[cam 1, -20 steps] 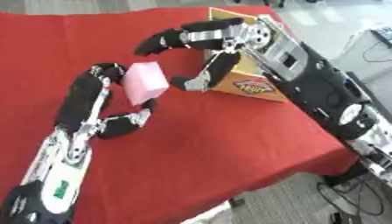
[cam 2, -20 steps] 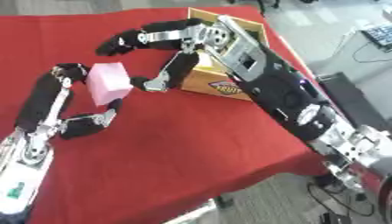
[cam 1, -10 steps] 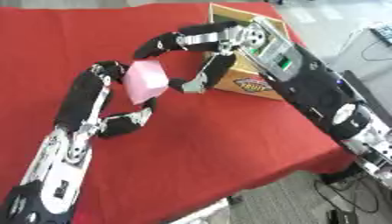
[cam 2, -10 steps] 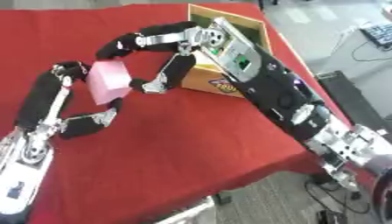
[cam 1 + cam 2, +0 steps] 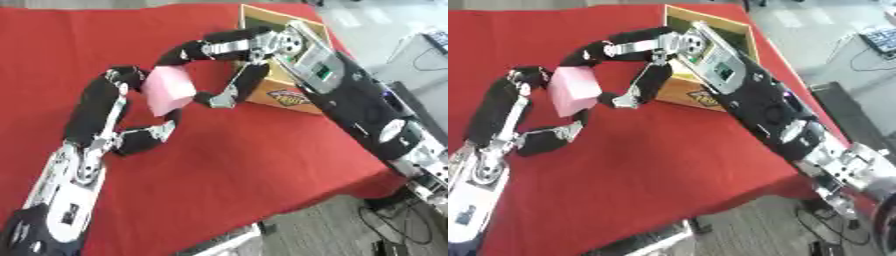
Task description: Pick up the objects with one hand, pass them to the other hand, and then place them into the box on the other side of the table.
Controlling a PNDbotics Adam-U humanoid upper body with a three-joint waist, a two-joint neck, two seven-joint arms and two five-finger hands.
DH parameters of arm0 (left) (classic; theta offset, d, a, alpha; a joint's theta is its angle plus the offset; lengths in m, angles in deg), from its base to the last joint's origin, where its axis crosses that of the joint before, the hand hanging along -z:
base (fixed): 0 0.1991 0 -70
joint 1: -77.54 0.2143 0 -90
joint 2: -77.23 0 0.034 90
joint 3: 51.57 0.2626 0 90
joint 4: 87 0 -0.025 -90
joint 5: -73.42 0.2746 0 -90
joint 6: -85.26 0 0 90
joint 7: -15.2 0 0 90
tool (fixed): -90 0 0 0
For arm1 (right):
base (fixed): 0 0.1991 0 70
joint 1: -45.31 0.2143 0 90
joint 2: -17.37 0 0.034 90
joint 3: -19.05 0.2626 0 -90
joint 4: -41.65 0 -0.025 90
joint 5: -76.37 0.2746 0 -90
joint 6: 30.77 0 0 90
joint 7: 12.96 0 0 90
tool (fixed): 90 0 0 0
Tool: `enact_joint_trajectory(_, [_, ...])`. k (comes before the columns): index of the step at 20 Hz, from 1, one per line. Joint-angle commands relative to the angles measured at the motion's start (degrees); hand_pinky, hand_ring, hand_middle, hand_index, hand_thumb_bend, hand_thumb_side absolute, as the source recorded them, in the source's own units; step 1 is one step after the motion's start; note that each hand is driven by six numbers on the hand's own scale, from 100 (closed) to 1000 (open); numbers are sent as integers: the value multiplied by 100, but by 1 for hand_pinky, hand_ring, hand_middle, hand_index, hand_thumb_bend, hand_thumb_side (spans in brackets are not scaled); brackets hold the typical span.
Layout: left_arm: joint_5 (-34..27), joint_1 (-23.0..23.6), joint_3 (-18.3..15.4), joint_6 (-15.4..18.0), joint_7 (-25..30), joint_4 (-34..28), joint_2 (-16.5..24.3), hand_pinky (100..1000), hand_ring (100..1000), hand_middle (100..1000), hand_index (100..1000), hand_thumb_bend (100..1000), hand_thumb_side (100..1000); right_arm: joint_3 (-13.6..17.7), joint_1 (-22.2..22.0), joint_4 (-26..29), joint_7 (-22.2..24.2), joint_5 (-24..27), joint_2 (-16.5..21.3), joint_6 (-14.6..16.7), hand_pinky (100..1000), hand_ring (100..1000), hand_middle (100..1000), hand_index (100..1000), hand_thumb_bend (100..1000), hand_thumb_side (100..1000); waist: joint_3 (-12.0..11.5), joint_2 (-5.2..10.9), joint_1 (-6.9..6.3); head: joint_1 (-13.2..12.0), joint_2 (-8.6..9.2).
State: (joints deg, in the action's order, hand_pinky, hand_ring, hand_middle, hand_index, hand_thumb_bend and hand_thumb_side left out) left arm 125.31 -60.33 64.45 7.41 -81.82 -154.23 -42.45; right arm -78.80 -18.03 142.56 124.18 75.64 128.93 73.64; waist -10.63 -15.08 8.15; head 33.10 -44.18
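— What are the fingers doing?

— The left hand (image 5: 131,107) has its fingers (image 5: 122,80) curled against the left side of a pale pink, soft-looking rectangular block (image 5: 168,90), with its thumb under the bottom edge, so the block is clamped between them, up off the surface. The right hand (image 5: 241,60) comes in from the other side: its upper fingers (image 5: 179,54) arch over the block's top corner, and its lower one (image 5: 219,97) ends just beside the block's lower right edge. They are spread wide apart around the block; whether they actually touch it I cannot tell.

— And beyond the fingers?

— Just behind the right hand stands an open brown cardboard box (image 5: 737,35) with a colourful printed label (image 5: 287,98) on its near side. The writing on it says 'FRUIT'. Everything is above a red cloth-covered surface (image 5: 245,170).
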Motion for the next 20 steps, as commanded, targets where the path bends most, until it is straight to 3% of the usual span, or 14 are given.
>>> enact_joint_trajectory(1, [-62,-136,39,8,39,-172,-108,689,534,454,550,100,269,55,40,-9,12,-40,118,37,1000,1000,977,1000,100,261,1,87,-13,41,6])
enact_joint_trajectory(12, [-138,-143,71,-3,104,-208,-143,684,531,451,554,100,277,49,35,-10,86,9,91,99,1000,1000,979,1000,100,391,-4,62,6,96,6])
enact_joint_trajectory(20, [-199,-155,106,24,136,-226,-182,683,530,448,557,100,282,55,28,7,156,44,89,92,1000,1000,977,1000,100,412,16,47,3,129,6])
